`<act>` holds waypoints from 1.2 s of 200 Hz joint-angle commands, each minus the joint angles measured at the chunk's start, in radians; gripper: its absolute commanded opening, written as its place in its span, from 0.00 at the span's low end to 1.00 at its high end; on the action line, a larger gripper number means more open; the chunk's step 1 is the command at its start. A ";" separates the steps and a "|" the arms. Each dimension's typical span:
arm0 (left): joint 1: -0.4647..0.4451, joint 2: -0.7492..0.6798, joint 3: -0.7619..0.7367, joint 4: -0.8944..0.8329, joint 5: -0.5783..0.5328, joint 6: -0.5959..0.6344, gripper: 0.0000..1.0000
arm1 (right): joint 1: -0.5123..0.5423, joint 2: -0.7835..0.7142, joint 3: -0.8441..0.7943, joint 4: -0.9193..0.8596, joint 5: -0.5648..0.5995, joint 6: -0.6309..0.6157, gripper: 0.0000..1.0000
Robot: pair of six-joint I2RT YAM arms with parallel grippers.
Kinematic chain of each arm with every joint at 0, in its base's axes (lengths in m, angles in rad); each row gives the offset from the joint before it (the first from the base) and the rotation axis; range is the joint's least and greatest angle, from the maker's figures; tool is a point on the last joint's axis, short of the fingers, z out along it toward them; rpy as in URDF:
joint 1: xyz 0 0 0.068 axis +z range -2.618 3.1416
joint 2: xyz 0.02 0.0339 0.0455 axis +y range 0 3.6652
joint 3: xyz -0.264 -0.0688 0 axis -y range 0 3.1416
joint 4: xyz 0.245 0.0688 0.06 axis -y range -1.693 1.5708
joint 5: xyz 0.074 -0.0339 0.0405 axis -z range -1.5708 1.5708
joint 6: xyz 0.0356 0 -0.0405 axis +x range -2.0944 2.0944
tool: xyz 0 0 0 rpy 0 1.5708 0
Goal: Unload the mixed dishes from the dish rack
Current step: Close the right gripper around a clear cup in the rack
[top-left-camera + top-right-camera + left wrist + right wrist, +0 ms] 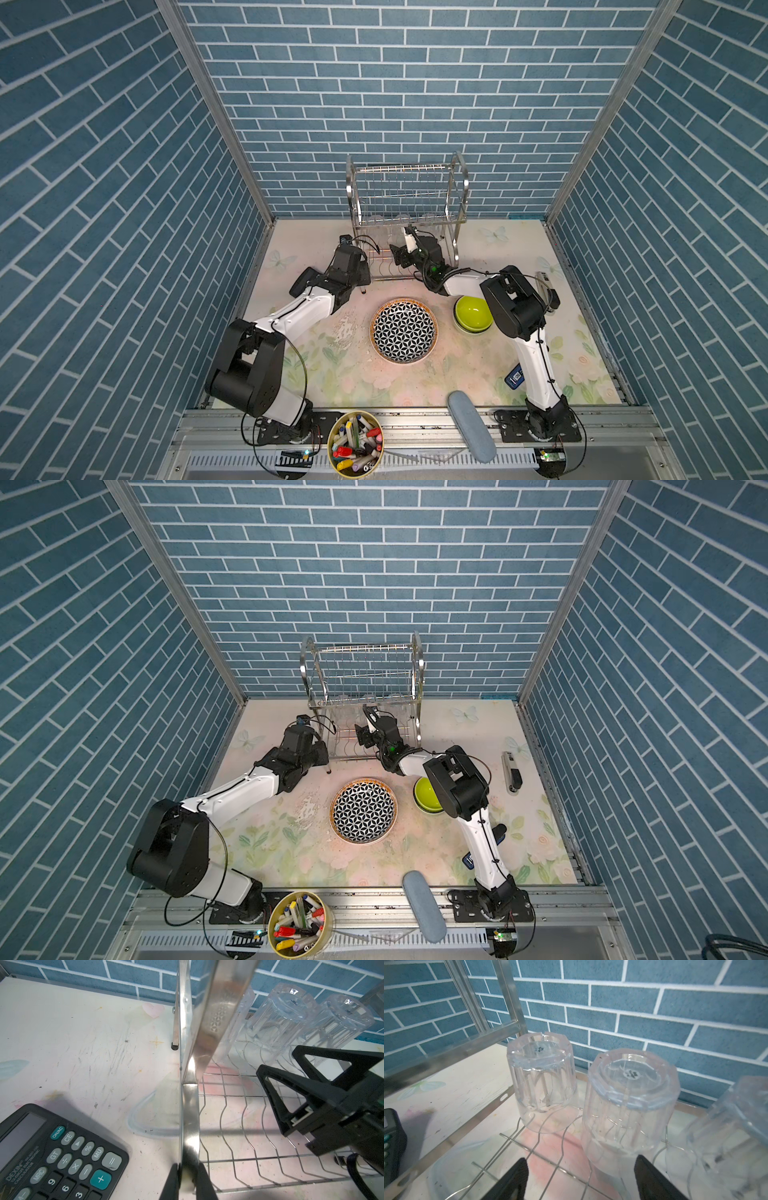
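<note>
my left hand (188, 1171) is clamped tight on the rack (190, 1115), i judge to steady it; my right hand (580, 1159) gapes wide, empty, a tumbler (631, 1093) just ahead.

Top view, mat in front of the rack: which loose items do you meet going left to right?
star-patterned plate → lime bowl, partly hidden by the right arm → stapler-like tool, nearest the right wall. The small blue item behind the right arm is left out because it is mostly hidden.
</note>
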 commanded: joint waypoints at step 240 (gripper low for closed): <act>0.007 0.073 -0.030 -0.031 0.051 -0.047 0.06 | -0.054 0.265 0.377 0.061 0.075 -0.004 0.99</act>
